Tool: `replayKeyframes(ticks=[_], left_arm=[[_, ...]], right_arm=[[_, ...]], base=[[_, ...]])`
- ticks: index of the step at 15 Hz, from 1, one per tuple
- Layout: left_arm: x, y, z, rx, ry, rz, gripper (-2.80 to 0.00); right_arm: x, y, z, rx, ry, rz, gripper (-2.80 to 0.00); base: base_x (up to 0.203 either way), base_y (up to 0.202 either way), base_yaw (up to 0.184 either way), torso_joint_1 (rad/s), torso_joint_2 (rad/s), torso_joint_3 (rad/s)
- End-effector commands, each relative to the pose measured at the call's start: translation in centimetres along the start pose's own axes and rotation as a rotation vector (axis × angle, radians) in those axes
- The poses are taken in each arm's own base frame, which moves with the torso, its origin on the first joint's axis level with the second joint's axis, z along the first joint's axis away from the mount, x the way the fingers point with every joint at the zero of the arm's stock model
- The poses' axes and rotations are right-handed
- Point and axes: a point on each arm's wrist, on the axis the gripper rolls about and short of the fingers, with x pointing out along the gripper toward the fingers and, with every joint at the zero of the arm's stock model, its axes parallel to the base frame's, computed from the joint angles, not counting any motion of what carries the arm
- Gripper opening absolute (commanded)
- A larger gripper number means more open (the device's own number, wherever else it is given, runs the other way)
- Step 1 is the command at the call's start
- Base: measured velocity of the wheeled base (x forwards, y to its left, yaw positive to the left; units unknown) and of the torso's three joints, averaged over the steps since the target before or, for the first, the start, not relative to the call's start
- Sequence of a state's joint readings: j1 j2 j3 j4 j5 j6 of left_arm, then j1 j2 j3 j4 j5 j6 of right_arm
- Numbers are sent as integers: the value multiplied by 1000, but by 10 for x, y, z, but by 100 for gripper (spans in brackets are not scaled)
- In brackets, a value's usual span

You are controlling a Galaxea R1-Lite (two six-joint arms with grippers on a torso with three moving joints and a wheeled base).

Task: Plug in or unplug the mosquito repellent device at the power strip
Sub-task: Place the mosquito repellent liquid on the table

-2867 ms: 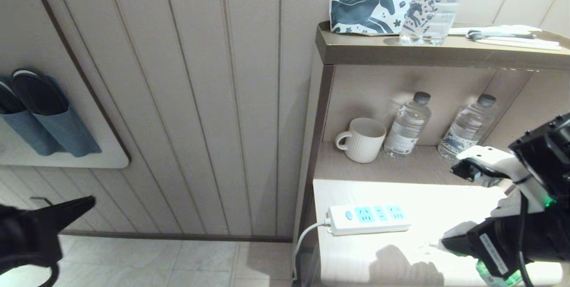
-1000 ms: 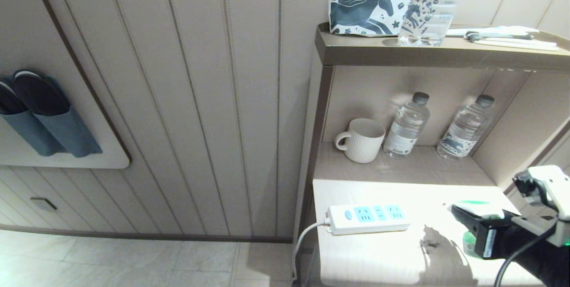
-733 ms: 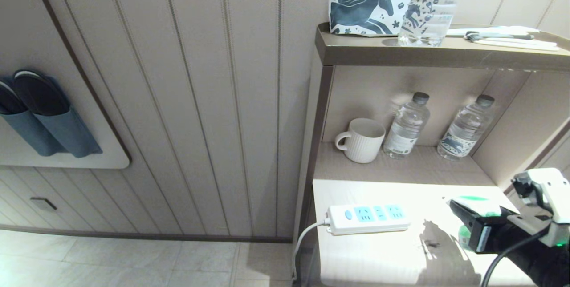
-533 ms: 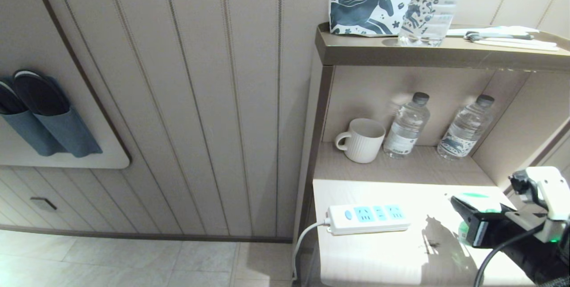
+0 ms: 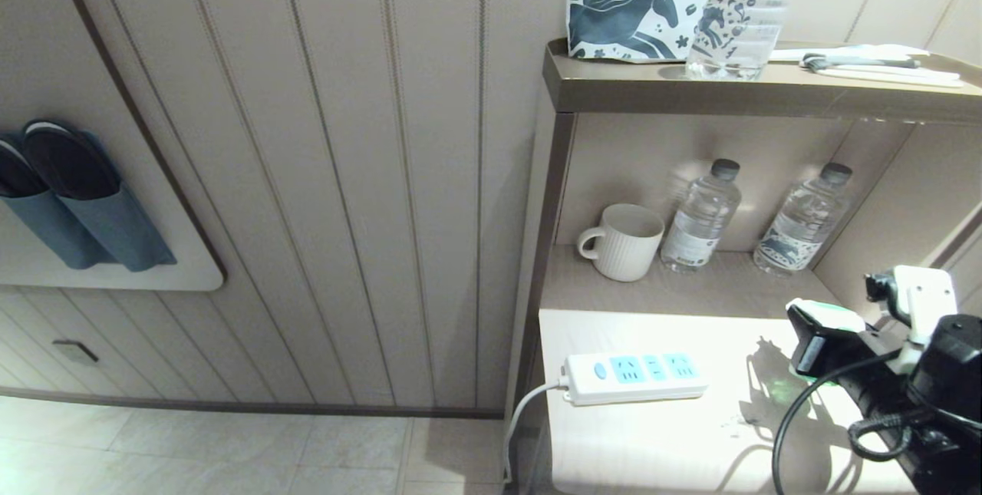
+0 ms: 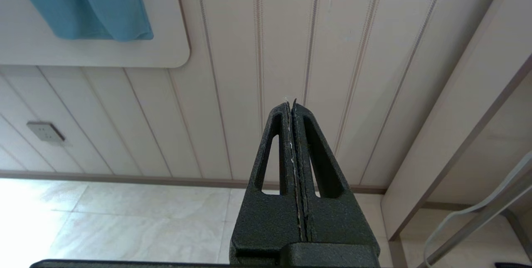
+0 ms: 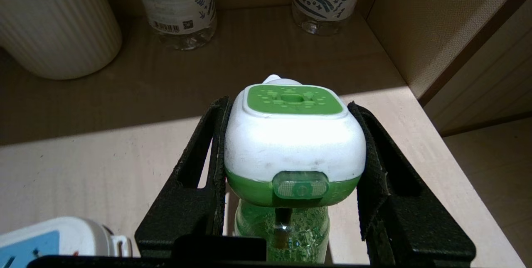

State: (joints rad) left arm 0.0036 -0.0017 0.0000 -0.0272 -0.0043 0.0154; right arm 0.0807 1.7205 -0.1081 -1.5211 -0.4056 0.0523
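My right gripper (image 5: 815, 328) is shut on the mosquito repellent device (image 5: 827, 315), held above the right side of the sunlit table (image 5: 652, 449). In the right wrist view the two black fingers clamp the white body (image 7: 293, 143) on both sides, with the green cap on top and the green liquid bottle (image 7: 282, 228) hanging below. Its prongs do not show. The power strip (image 5: 637, 376) lies flat on the table to the device's left, all three blue sockets bare; one end (image 7: 54, 237) shows in the right wrist view. My left gripper (image 6: 290, 104) is shut and empty, low by the wall.
The strip's white cord (image 5: 525, 410) drops off the table's left edge. Behind the table, a lower shelf holds a white ribbed mug (image 5: 623, 240) and two water bottles (image 5: 702, 216) (image 5: 803, 220). The upper shelf (image 5: 614, 84) carries a horse-print pouch (image 5: 640, 8) and a large bottle (image 5: 748, 11).
My right gripper has come down and swung back toward the shelf with the device in it. The left arm, in the head view 2.9 s ago, has dropped out of it.
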Motion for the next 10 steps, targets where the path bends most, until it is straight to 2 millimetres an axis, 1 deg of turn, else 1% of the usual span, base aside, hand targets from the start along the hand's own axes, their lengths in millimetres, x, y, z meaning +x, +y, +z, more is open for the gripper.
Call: replayKeyframes(ticks=[1, 4, 5, 8, 10], left_arm=[[0, 0, 0, 0, 1, 0, -280], [0, 0, 0, 0, 1, 1, -280], [0, 0, 0, 0, 1, 1, -280], [0, 0, 0, 0, 1, 1, -280], [0, 0, 0, 0, 1, -1, -280]], right_arm=[[20, 4, 5, 20, -51, -20, -280], [22, 6, 15, -18, -92, -40, -280], [22, 6, 14, -29, -86, -44, -280], [27, 8, 5, -40, -60, -42, -280], [32, 12, -10, -66, 2, -34, -280]], base=[[0, 0, 0, 0, 0, 0], [0, 0, 0, 0, 0, 0], [0, 0, 0, 0, 0, 0], [0, 0, 0, 0, 0, 0], [0, 0, 0, 0, 0, 0]])
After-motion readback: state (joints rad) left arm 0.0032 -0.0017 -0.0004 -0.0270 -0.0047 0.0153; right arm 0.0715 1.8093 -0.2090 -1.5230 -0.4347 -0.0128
